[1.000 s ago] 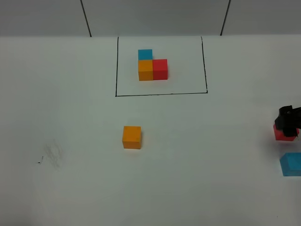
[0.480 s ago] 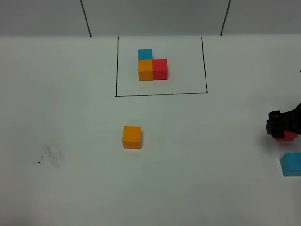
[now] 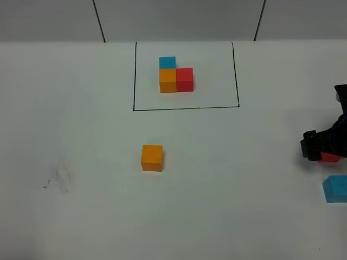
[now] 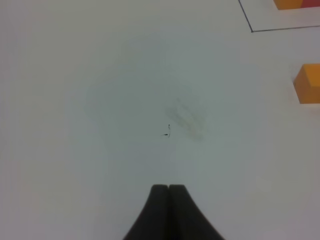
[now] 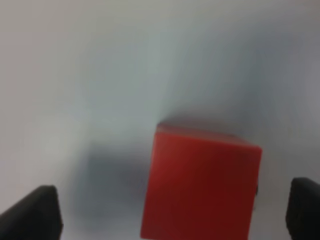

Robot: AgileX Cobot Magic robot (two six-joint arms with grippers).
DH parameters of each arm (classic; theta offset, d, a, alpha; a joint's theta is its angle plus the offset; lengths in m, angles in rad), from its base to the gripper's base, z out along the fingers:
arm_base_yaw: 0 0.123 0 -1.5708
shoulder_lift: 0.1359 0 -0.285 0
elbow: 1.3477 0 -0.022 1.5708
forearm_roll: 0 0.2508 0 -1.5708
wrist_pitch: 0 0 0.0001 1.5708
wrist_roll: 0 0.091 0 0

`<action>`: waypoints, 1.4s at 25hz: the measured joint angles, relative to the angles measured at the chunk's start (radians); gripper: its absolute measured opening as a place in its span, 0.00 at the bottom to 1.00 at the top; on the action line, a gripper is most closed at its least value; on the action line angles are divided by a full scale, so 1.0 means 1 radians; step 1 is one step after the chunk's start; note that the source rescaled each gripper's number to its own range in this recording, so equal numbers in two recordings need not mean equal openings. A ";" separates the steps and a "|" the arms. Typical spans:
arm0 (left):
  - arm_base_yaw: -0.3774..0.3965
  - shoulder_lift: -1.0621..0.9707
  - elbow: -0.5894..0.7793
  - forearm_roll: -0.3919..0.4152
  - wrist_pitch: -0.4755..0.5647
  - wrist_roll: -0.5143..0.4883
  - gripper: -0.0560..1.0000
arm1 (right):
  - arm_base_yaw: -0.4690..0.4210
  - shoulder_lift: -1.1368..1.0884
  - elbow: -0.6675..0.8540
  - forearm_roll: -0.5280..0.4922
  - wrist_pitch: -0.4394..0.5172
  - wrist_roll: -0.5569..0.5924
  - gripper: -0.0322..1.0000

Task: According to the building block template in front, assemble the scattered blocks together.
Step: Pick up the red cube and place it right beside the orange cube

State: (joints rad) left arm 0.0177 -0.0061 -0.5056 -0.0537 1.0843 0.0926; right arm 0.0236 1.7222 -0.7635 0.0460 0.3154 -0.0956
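**Right gripper open around the red cube, left gripper closed**

The right gripper (image 3: 322,147) sits low at the right edge of the table (image 3: 244,179), its jaws spread wide. In the right wrist view the red cube (image 5: 200,185) lies between the two fingers (image 5: 32,212), nearer one of them. A gap shows on each side, so nothing is grasped. The blue cube (image 3: 336,188) rests just in front of the red one, apart from it and partly cut off by the frame edge. The orange cube (image 3: 152,157) stands alone near the table's middle, well away from the other two.

The template (image 3: 176,76) lies at the far side inside its black outline. Its blue cube is behind the orange one, and its red cube is to the orange one's right.

The left gripper (image 4: 169,189) hangs over the table near a faint smudge (image 4: 187,115), its jaws pressed together and holding nothing.
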 joint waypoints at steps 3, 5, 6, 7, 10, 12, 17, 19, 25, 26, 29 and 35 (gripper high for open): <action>0.000 0.000 0.000 0.000 0.000 0.000 0.05 | 0.000 0.025 0.000 -0.009 -0.014 0.000 0.87; 0.000 0.000 0.000 0.000 0.000 0.000 0.05 | 0.000 0.032 0.000 -0.019 -0.028 0.000 0.85; 0.000 0.000 0.000 0.000 0.000 0.000 0.05 | 0.000 0.035 0.000 -0.022 -0.037 0.000 0.84; 0.000 0.000 0.000 0.000 0.000 0.000 0.05 | 0.000 0.038 0.000 -0.023 -0.042 0.000 0.83; 0.000 0.000 0.000 0.000 0.000 0.000 0.05 | 0.000 0.053 -0.001 -0.025 -0.051 0.000 0.79; 0.000 0.000 0.000 0.000 0.000 0.000 0.05 | 0.000 0.071 -0.001 -0.026 -0.063 0.000 0.76; 0.000 0.000 0.000 0.000 0.000 0.000 0.05 | 0.000 0.095 -0.007 -0.023 -0.076 0.001 0.67; 0.000 0.000 0.000 0.000 0.000 0.000 0.05 | 0.000 0.098 -0.008 -0.023 -0.092 0.001 0.61; 0.000 0.000 0.000 0.000 0.000 0.000 0.05 | 0.000 0.100 -0.008 -0.026 -0.116 -0.001 0.45; 0.000 0.000 0.000 0.000 0.000 0.000 0.05 | 0.000 0.100 -0.008 -0.026 -0.116 -0.001 0.45; 0.000 0.000 0.000 0.000 0.000 0.000 0.05 | 0.000 0.100 -0.008 -0.026 -0.118 -0.003 0.45; 0.000 0.000 0.000 0.000 0.000 0.000 0.05 | 0.000 0.100 -0.008 -0.030 -0.128 -0.013 0.45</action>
State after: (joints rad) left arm 0.0177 -0.0061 -0.5056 -0.0537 1.0841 0.0926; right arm 0.0240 1.8225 -0.7719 0.0162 0.1875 -0.1089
